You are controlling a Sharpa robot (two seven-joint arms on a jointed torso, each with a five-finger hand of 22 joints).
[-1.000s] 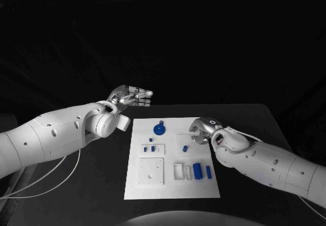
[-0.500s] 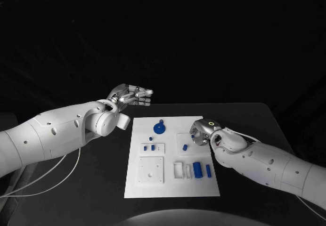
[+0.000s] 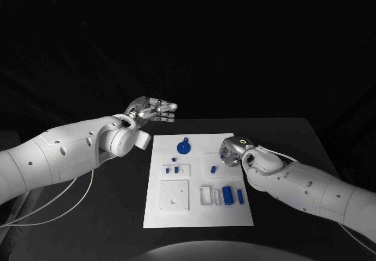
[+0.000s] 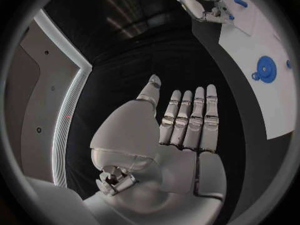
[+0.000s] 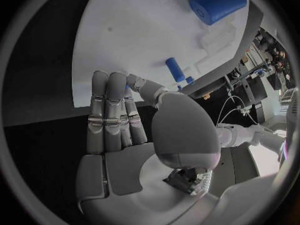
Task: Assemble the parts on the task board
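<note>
While the left hand [image 3: 154, 111] hovers open-fingered, the right hand [image 3: 232, 154] pinches a small upright part [image 3: 213, 170].

The right hand [image 3: 230, 152] hides the task board's [image 3: 196, 217] right edge; whether it touches a part is unclear

task board [image 3: 200, 217] in the middle of the desk [image 3: 94, 228], parts [image 3: 227, 196] sitting on it, left robot hand [image 3: 152, 111] off beyond its far left corner, right robot hand [image 3: 230, 154] over its right edge

A robotics lab: black-draped table [image 3: 117, 217], cabled equipment racks [image 5: 259, 60] beyond.
</note>
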